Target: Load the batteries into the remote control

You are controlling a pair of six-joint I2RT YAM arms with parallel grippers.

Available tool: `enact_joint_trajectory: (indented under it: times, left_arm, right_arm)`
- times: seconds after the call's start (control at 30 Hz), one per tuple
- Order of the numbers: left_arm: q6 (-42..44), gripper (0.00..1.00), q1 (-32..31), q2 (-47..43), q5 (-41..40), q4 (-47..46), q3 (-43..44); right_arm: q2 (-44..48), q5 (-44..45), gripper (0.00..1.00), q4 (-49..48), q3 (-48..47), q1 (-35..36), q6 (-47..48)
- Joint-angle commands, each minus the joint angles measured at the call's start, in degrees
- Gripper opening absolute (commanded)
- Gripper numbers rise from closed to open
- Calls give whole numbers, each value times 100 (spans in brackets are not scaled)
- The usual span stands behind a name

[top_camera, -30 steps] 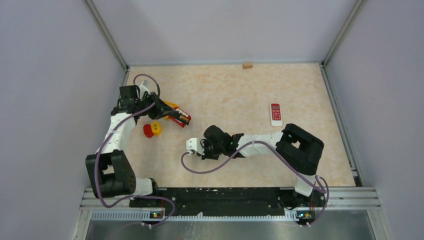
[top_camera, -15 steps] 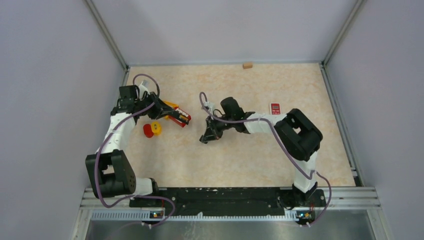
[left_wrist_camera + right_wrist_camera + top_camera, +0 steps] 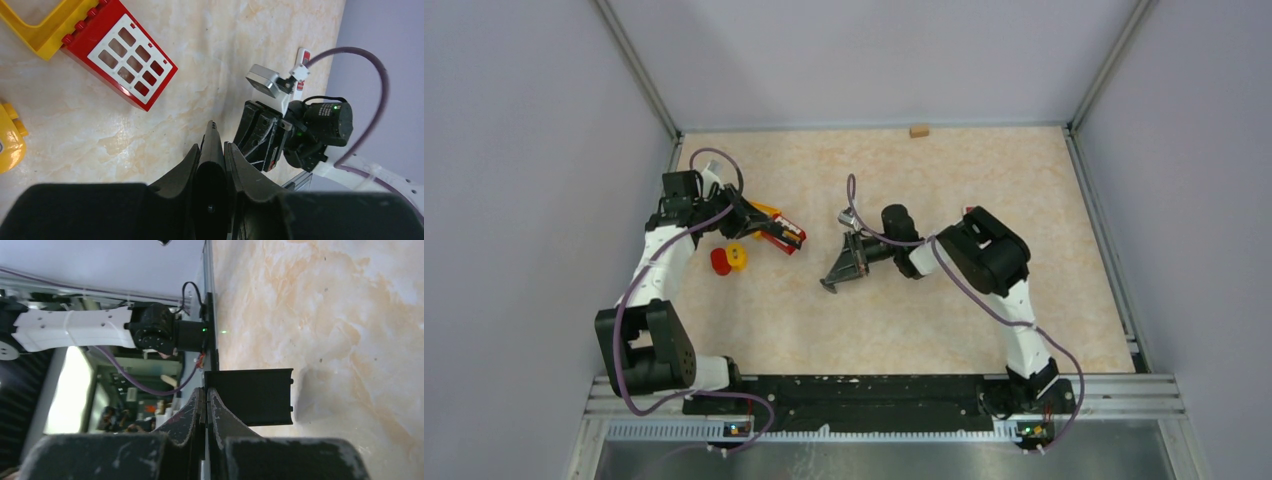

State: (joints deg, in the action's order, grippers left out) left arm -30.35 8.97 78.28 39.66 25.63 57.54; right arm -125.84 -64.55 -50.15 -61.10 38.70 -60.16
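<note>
Both jaws clenched: left gripper (image 3: 212, 140) beside the red block (image 3: 120, 55), right gripper (image 3: 205, 390) mid-worktop (image 3: 904, 330). Remote (image 3: 969, 210) sits mostly hidden behind the right elbow. We see no batteries. We'd locate one first and open the jaws before descending.

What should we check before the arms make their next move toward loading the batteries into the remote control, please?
1. Right gripper grip: ok. It is shut on the edge of a black flat panel.
2. Left gripper grip: ok. It is shut on a dark slim object, but what that object is, cannot tell.
3. Batteries located: cannot tell. None shows in any view.
4. Remote control reachable: not ok. The right arm covers nearly all of it from above.
5. Left gripper clear of the red window block: ok. The block lies apart from the fingers.
</note>
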Motion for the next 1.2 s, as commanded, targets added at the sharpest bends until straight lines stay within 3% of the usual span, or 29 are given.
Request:
enact_joint_trajectory:
  times: [0.0, 0.1, 0.2, 0.47, 0.63, 0.73, 0.9, 1.03, 1.17]
  left_arm:
    - [-50, 0, 34, -139, 46, -199, 12]
    - [-50, 0, 34, -155, 42, -190, 4]
    - [-50, 0, 34, -164, 24, -181, 4]
    - [-51, 0, 36, -189, 20, -163, 2]
    - [-41, 0, 34, -202, 12, -146, -6]
    - [-34, 0, 34, -213, 0, -146, -6]
    - [-13, 0, 34, -262, -82, -136, -6]
    - [-27, 0, 39, -312, -302, -146, 7]
    - [-74, 0, 43, -424, -659, -172, 4]
  right_arm:
    - [-598, -423, 0, -2523, 9, -80, -2020]
    - [-874, -407, 0, -2799, -40, -127, -2308]
    - [-948, -388, 0, -2409, -70, -181, -2086]
    - [-750, 17, 1, 320, -226, -388, 78]
    - [-522, 548, 14, 1832, -414, -555, 1320]
    - [-273, 867, 19, 2065, -315, -668, 1473]
    - [604, 1777, 29, 2268, 185, -742, 1905]
    - [1168, 2613, 30, 3401, 52, -543, 3067]
    - [1284, 3522, 32, 4321, -478, 109, 4179]
